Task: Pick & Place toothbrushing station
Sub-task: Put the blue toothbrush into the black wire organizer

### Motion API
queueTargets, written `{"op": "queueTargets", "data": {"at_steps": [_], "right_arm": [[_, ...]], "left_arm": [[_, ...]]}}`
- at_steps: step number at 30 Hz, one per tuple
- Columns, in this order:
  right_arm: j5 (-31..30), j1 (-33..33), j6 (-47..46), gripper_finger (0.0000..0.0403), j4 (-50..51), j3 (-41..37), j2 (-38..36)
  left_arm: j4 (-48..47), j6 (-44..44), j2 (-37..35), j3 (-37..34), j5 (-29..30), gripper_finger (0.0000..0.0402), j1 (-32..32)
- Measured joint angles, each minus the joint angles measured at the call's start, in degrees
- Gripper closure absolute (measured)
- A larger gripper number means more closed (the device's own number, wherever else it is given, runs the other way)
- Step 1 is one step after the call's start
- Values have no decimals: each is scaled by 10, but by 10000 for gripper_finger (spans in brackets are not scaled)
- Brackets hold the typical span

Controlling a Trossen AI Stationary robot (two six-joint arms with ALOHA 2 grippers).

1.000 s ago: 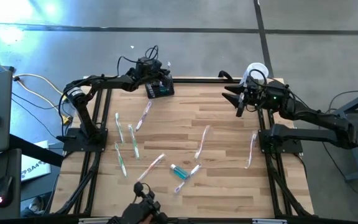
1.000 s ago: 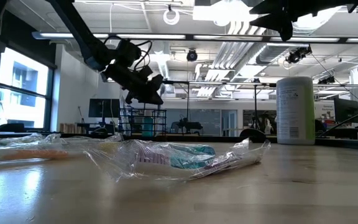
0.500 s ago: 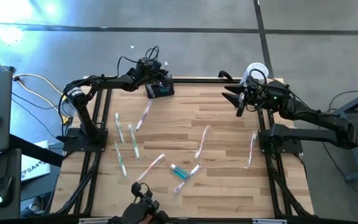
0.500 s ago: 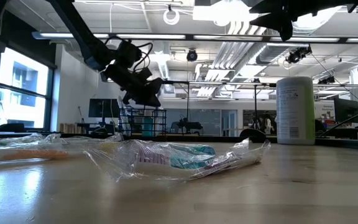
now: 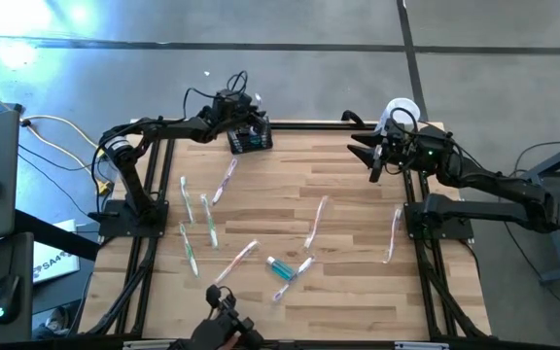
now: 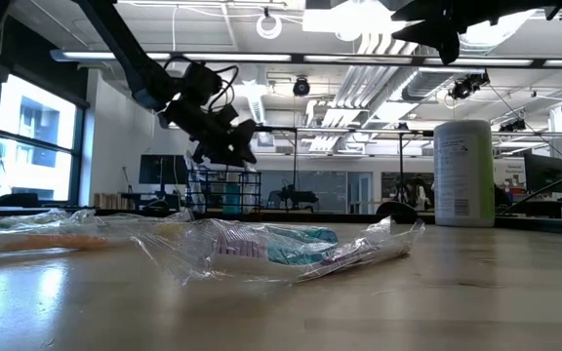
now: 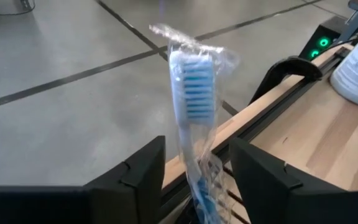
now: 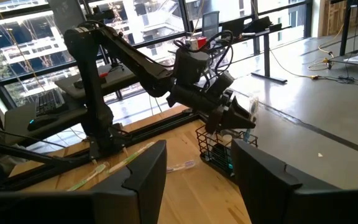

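The toothbrushing station (image 5: 252,140), a small black wire rack (image 8: 219,152), stands at the table's far left edge. My left gripper (image 5: 253,124) hangs just above it, open. A clear-wrapped toothbrush with blue bristles (image 7: 191,93) stands upright between its fingers (image 7: 135,180) with a gap on either side. The brush's lower end runs down out of sight behind the fingers. My right gripper (image 5: 364,156) waits open and level near the far right, with nothing between its fingers (image 8: 197,162).
A tall white cylindrical container (image 5: 402,112) stands at the far right corner, behind my right gripper. Several wrapped toothbrushes (image 5: 225,180) (image 5: 316,222) (image 5: 394,233) and a small teal tube (image 5: 282,267) lie scattered over the wooden table top (image 5: 358,292).
My left gripper has stayed above the station and its fingers have spread apart around the upright toothbrush. Nothing else has moved.
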State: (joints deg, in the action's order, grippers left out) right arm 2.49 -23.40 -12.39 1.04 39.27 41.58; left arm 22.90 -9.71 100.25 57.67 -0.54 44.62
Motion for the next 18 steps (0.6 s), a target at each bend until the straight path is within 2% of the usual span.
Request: {"op": "queueTargets", "data": {"at_steps": [9,18], "right_arm": [[-6,0,2,231,0,0,0],[-8,0,2,231,0,0,0]], "left_arm": [[-8,4,-37,0,-33,208,0],[-15,4,-109,0,-71,208,0]]}}
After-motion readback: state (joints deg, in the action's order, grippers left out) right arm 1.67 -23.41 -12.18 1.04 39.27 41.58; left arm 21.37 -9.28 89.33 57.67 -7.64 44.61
